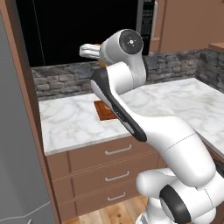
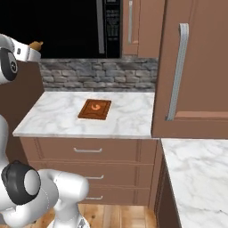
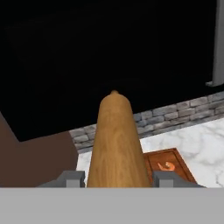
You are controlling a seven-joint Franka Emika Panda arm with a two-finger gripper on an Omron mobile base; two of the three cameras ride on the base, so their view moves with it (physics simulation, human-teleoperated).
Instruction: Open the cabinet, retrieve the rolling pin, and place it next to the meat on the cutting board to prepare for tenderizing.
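Pin gripped between jaws, raised above the bench.
Pin pointing away from hand, fingertips pressed to both sides; beyond and below, board with meat lying on white bench; stone backsplash behind.

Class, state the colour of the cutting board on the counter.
Reddish-brown wood; the cutting board shows best in the right base view.

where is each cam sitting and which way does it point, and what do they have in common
Left base view: behind the arm's left, looking forward and down at the counter; arm fills the right.
Right base view: behind its right, facing the same counter; arm at left edge.
Hand view: on the hand, looking along the rolling pin between the fingers.
All three share the cutting board.
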